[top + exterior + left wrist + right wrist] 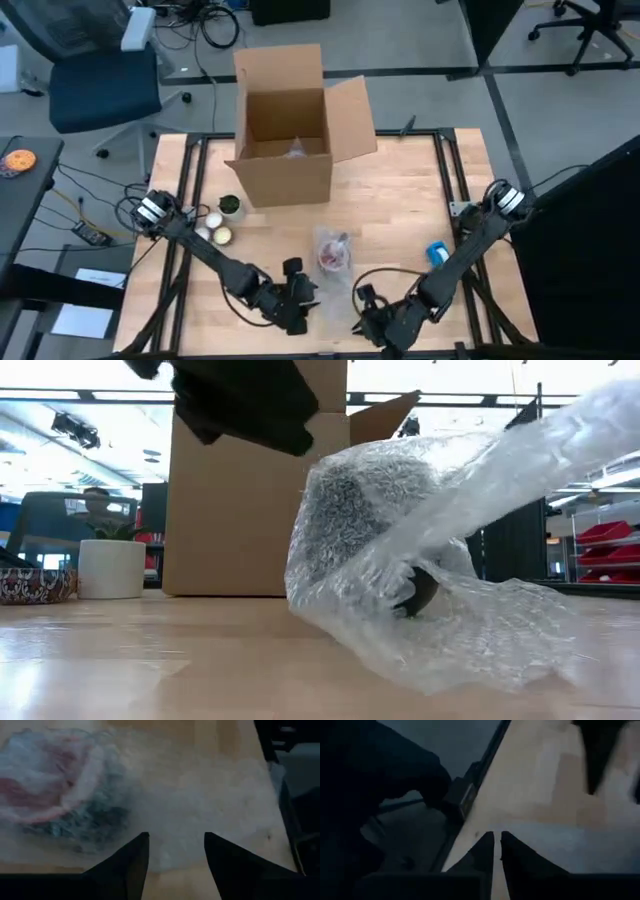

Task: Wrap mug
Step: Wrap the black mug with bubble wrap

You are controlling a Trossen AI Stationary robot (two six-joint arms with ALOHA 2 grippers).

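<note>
Already loose, the wrap [331, 250] could unroll off the mug [35, 795]: left end effector [175, 851] open, right [497, 845] nearly closed, both empty.

Overhead and table-level cameras share the bubble-wrapped mug [333, 252].

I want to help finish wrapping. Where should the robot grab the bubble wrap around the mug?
Probably the loose flap of the bubble wrap, which lifts free of the mug and is thin enough to pinch. The open left gripper already faces that sheet from the table's near edge, so come from there.
</note>
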